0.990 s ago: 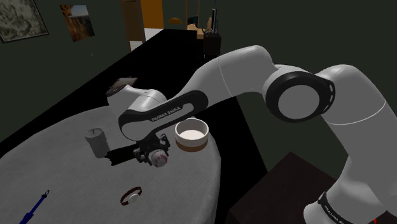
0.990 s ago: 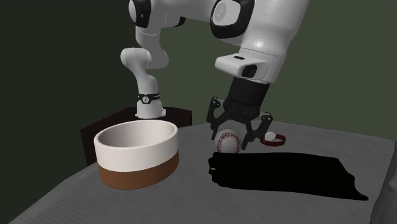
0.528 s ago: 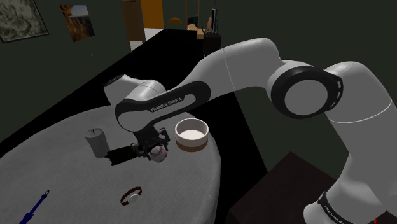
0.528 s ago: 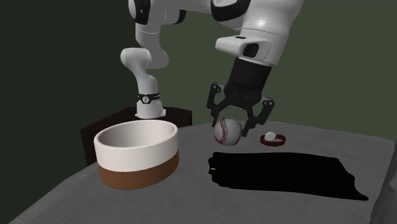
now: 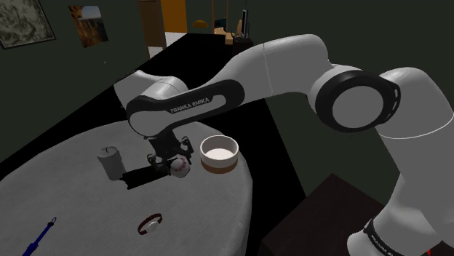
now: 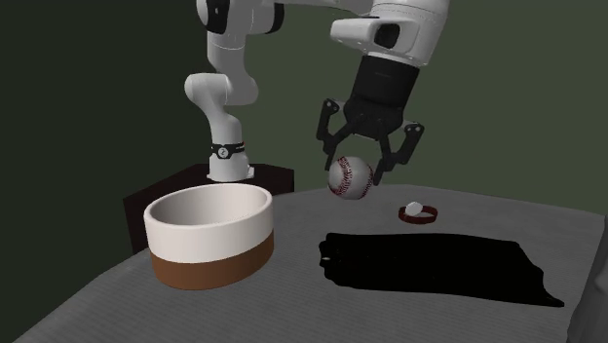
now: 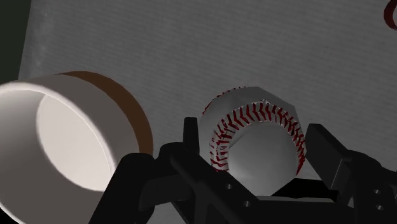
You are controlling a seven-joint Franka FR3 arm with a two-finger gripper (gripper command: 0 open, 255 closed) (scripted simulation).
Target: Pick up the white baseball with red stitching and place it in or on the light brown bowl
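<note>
The white baseball with red stitching hangs above the grey table, clasped in my black gripper. In the wrist view the baseball sits between the two fingers, with the bowl off to one side. The bowl is white on top with a brown base and stands on the table at the second exterior view's left, lower than the ball. In the shoulder view the gripper holds the baseball just left of the bowl.
A grey cylinder stands on the table left of the gripper. A small red ring with a white piece lies nearer the front. A blue pen-like thing lies at the lower left. A flat black patch lies on the table.
The gripper has risen with the baseball in it, lifting the ball off the table. The arm's wrist has swung a little upward and to the shoulder view's left.
</note>
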